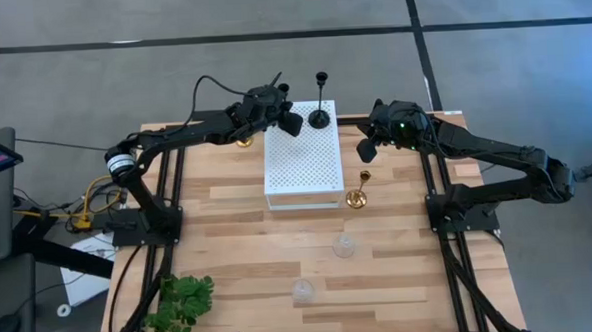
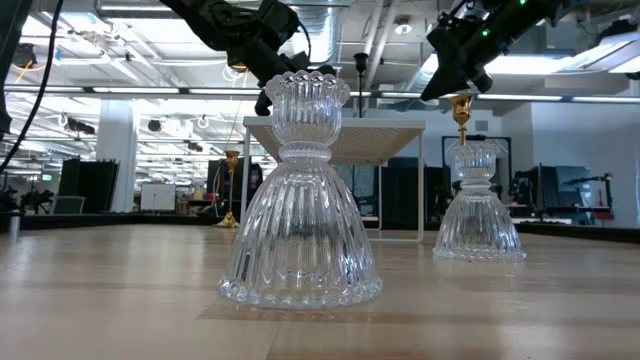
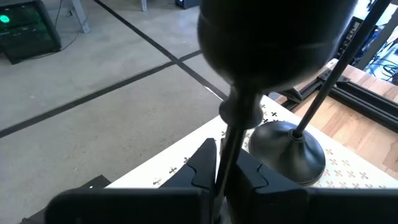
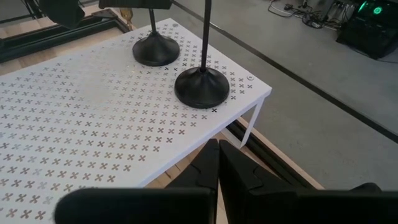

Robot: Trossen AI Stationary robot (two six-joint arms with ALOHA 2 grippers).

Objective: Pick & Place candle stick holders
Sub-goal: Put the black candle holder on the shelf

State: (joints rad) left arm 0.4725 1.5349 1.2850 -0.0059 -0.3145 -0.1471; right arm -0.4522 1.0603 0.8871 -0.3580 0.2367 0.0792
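Two tall black holders are at the far end of the white perforated board [image 1: 301, 161]. One [image 1: 320, 100] stands free on its round base [image 4: 201, 87]. My left gripper [image 1: 292, 119] is shut on the other [image 4: 155, 50], just left of it. One gold holder [image 1: 357, 193] stands on the table right of the board. My right gripper [image 1: 366, 153] hovers just above and beyond it, shut and empty [image 4: 217, 155]. The second gold holder [image 1: 243, 140] stands left of the board. Two clear glass holders [image 1: 344, 246] [image 1: 301, 289] stand on the near table. My left gripper pinches the black holder's thin stem [image 3: 225, 146] between its two fingers, a little below the cup [image 3: 273, 37]. The fingers come from the table's left and lie across the stem. The holder is upright, and its round base [image 4: 155, 50] sits on the board.
A green leafy plant [image 1: 182, 301] lies at the near left corner. The board stands raised on thin legs [image 2: 335, 130]. In the low view the glass holders [image 2: 300, 200] [image 2: 478, 210] stand close in front. Bare wood lies between them and the board.
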